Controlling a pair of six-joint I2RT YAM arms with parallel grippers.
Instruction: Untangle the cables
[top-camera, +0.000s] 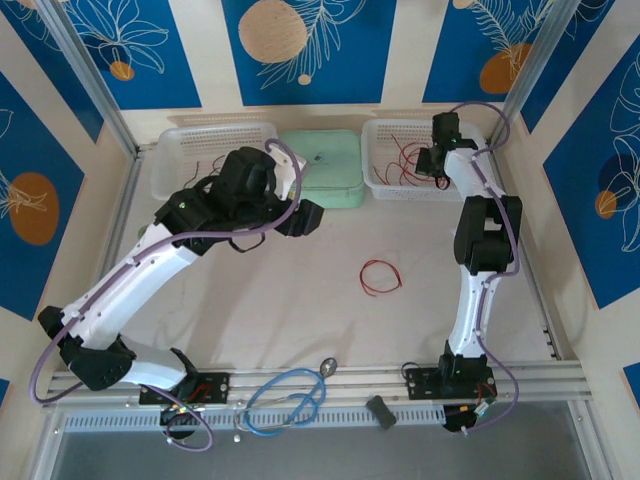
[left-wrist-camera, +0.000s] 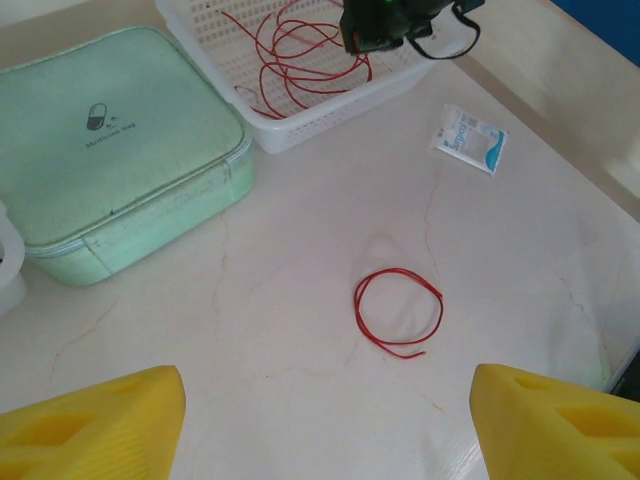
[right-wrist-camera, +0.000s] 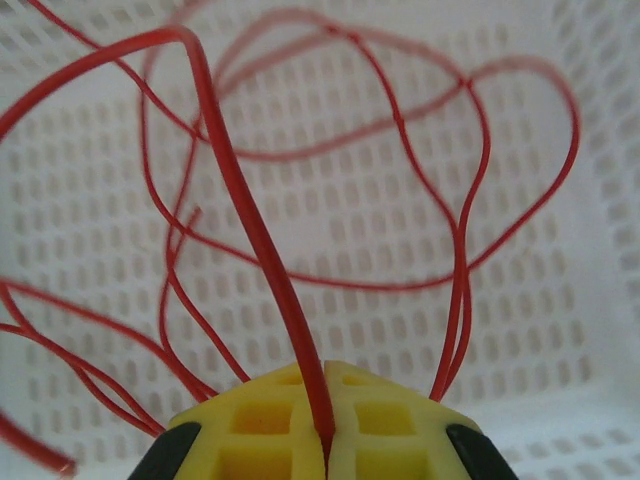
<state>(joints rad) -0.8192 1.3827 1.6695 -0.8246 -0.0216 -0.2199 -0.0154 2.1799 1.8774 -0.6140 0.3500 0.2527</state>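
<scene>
In the white basket (top-camera: 398, 124) at one o'clock, the right gripper (right-wrist-camera: 325, 405) pinches one of the tangled red cables (right-wrist-camera: 262, 240). A separate red cable loop (left-wrist-camera: 398, 312) lies mid-table beneath the left gripper (left-wrist-camera: 328, 410), which is spread wide and empty.

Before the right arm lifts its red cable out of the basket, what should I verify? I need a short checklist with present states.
1. The right gripper is shut on a red cable: ok.
2. That cable is free of the other red cables in the basket: cannot tell, strands cross.
3. The left gripper is open and empty: ok.
4. The red loop lies alone on the table, outside the basket: ok.
</scene>
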